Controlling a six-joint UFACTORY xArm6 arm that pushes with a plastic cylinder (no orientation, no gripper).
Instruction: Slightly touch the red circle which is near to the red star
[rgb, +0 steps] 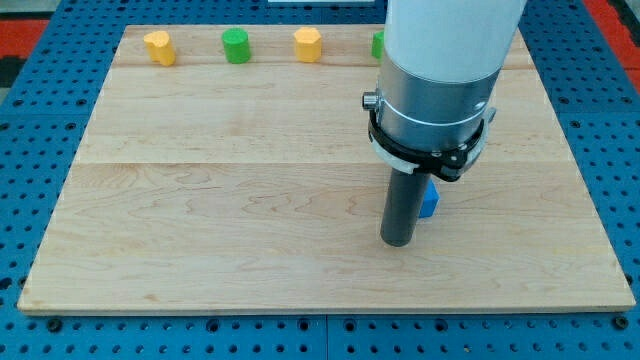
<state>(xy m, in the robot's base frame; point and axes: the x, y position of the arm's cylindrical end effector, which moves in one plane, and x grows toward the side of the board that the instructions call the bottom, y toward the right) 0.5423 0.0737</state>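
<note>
My tip (398, 241) rests on the wooden board (200, 220) a little right of the board's middle and toward the view's bottom, at the end of the dark rod that hangs from the white and silver arm (440, 70). The arm ends in this bare rod alone, so nothing is grasped or clamped. Just to the view's right of the rod, touching it or very nearly so, a blue block (430, 201) peeks out from behind; most of it is hidden, so its shape cannot be made out. Along the view's top edge of the board stand four small blocks in a row: a yellow block (159, 47) at the left, a green cylinder (235, 46) next, another yellow block (308, 44) after that, and a second green block (378, 45) that shows only as a sliver beside the arm's body. All four lie well apart from my tip. The red circle and the red star do not show anywhere; the wide arm covers much of the board's upper right.
</note>
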